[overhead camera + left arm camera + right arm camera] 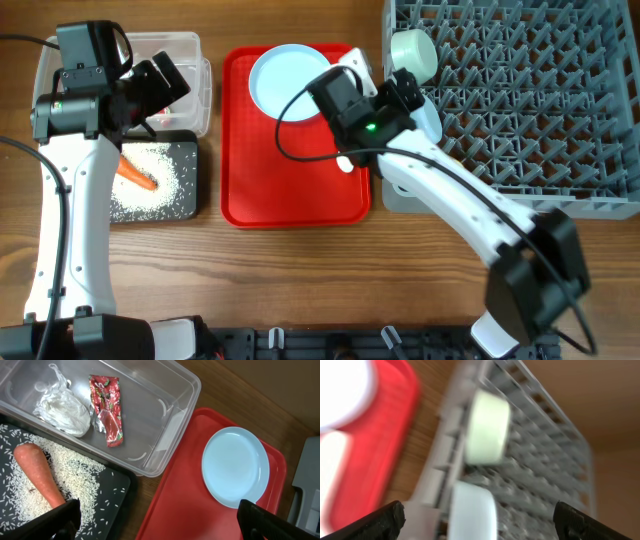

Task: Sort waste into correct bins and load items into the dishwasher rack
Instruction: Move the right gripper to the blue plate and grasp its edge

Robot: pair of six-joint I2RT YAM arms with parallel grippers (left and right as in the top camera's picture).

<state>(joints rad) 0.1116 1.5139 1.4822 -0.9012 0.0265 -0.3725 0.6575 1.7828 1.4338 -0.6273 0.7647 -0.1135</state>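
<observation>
My left gripper is open and empty above the clear tub. In the tub lie the crumpled white tissue and the red snack wrapper. The black tray holds the orange carrot and white rice. The pale blue plate lies on the red tray. My right gripper is open at the grey rack's left edge. A pale bowl stands on edge beyond its fingers. A mint bowl stands behind it. The cup and brown lump are not in view.
The flat red serving tray lies between the bins and the rack. A small white piece shows on it under the right arm; I cannot tell what it is. The right wrist view is blurred.
</observation>
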